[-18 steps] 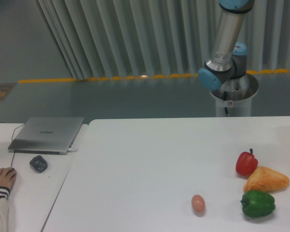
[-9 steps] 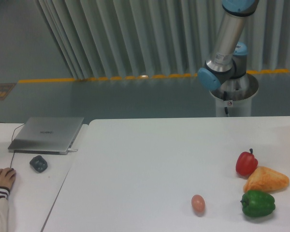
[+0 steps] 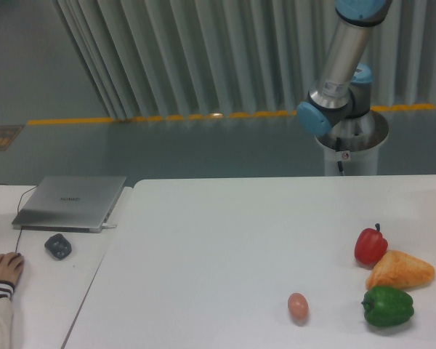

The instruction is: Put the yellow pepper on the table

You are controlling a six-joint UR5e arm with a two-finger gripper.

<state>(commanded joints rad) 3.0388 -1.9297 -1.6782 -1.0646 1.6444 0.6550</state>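
Only the arm [image 3: 346,54] has shifted since the earlier frames; its silver upper link leans a touch further to the right and its top blue joint sits slightly lower at the upper edge of the view, while everything on the tabletop [image 3: 225,240] lies where it did; the arm's lower grey-and-blue joint hangs above its round pedestal [image 3: 352,149] behind the far edge; the claw is out of view above the frame, so whether it is spread or pinching anything cannot be told; the yellow pepper does not show anywhere in this view, neither on the white surface nor elsewhere. Near the right edge a red pepper [image 3: 370,245] stands with its dark stem up; just in front of it and touching or nearly touching lies an orange-yellow wedge [image 3: 400,270]; a green pepper [image 3: 387,306] sits just in front of the wedge; a small pinkish egg [image 3: 298,305] lies to the left of the green pepper, apart from it. On the smaller white desk [image 3: 51,291] to the left rest a closed silver laptop [image 3: 71,201] and a small dark object [image 3: 57,246]; a person's hand [image 3: 4,269] in a striped cuff rests at the lower left.
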